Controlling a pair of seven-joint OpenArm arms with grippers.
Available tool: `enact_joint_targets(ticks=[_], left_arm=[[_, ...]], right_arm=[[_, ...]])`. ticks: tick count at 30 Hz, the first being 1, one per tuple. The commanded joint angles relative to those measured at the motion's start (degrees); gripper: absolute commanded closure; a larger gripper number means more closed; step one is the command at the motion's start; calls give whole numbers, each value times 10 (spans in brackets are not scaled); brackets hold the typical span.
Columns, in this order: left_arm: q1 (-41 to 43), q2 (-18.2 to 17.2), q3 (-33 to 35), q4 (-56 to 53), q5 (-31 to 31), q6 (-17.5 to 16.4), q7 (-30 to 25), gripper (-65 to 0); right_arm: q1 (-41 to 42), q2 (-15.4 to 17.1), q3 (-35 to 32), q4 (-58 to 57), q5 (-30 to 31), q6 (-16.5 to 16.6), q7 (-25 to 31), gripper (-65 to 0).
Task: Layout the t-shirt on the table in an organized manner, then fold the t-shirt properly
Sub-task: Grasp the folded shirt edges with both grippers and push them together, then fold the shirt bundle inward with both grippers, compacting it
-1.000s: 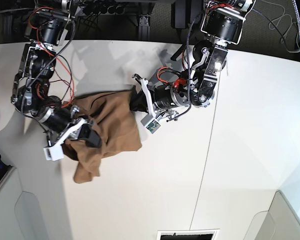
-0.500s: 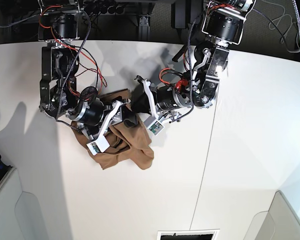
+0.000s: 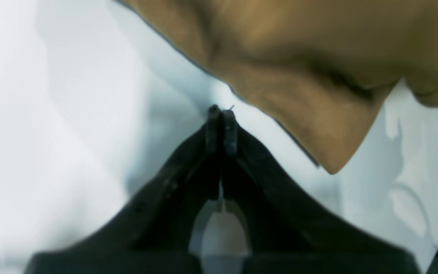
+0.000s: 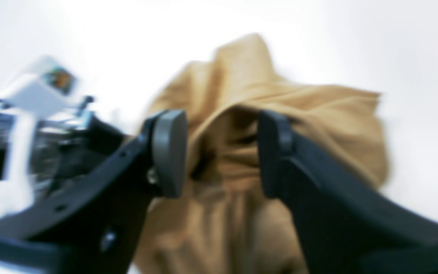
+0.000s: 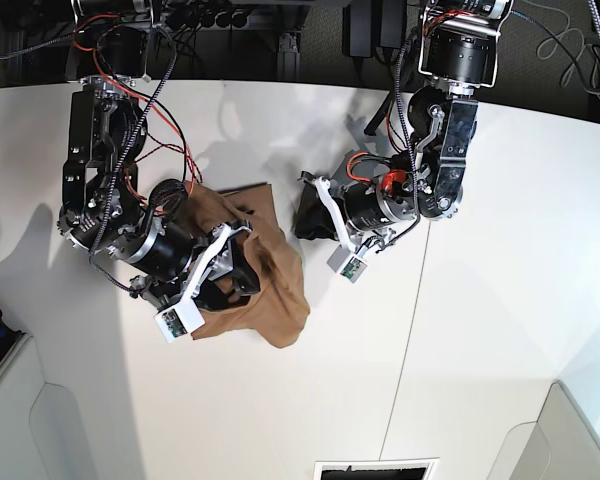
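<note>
- Right wrist view: the right gripper [image 4: 221, 152] has its jaws spread apart over the rumpled t-shirt [image 4: 280, 114], clasping nothing.
- Left wrist view: the left gripper [image 3: 221, 127] is pinched fully closed and empty, just beside a hanging fold of the cloth.
- Base view: the tan shirt lies bunched on the white table [image 5: 480, 350], under the right arm.

The t-shirt [image 5: 270, 270] is plain tan-brown with no print, darker in its folds. Beneath it the table [image 5: 480, 300] is matte white with a thin dark seam. Both grippers, left [image 3: 221, 127] and right [image 4: 221, 152], have black fingers.
</note>
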Motion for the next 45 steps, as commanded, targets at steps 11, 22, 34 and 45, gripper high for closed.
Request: enact_joint_targets(ticks=[11, 22, 34, 45], left_arm=[[-6, -54, 1, 181, -163, -43, 74, 0], [6, -10, 40, 176, -184, -43, 81, 0], [-30, -2, 63, 7, -45, -43, 12, 0], [-83, -49, 52, -11, -45, -43, -1, 0]], right_arm=[[93, 50, 38, -78, -49, -41, 66, 0], [177, 50, -1, -303, -80, -38, 139, 0], [167, 50, -71, -329, -42, -23, 75, 0], [23, 50, -71, -197, 52, -12, 55, 0]])
